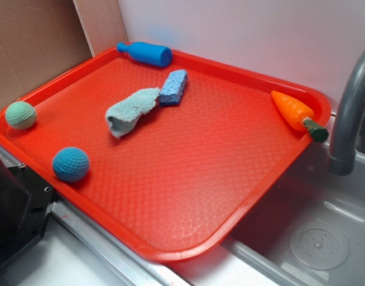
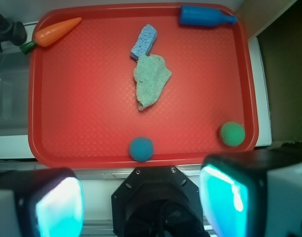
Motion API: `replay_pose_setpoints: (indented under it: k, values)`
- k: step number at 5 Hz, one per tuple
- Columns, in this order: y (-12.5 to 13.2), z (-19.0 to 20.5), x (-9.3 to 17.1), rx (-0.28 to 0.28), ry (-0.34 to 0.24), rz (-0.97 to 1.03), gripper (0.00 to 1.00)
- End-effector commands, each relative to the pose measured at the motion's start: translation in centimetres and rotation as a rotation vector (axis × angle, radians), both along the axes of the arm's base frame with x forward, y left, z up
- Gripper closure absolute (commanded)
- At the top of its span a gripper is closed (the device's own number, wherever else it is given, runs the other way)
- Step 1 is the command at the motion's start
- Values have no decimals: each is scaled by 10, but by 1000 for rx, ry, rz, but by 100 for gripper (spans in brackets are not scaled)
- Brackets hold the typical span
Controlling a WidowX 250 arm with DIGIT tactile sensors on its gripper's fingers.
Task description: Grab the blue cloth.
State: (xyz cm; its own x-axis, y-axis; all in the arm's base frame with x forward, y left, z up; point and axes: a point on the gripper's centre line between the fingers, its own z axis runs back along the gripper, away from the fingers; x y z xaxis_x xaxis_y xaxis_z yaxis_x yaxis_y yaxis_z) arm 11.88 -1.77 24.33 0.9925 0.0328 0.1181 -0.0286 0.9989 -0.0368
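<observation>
Blue cloth (image 2: 150, 81) touching sponge (image 2: 143, 41)

The hand (image 2: 141, 197) shows only in the wrist view, at the bottom edge, looking straight down. Its two fingers (image 2: 225, 197) stand wide apart, one at each lower corner, their pale teal pads facing inward with nothing between them. The arm's dark base shows between them. In the exterior view only a dark part of the arm (image 1: 12, 208) shows at the lower left.
</observation>
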Motion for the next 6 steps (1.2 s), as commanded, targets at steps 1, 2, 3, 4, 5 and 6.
replay_pose_setpoints:
  k: [1,2,3,4,5,6]
  values:
    - [0,0,0,0,0,0,0]
    - [11,-35,18,27,31,73,0]
    - [19,-85,43,-36,-8,92,0]
    - [26,-129,56,-41,-59,136,0]
    - [27,-167,75,-44,-46,105,0]
    - [21,-196,102,-7,-13,77,0]
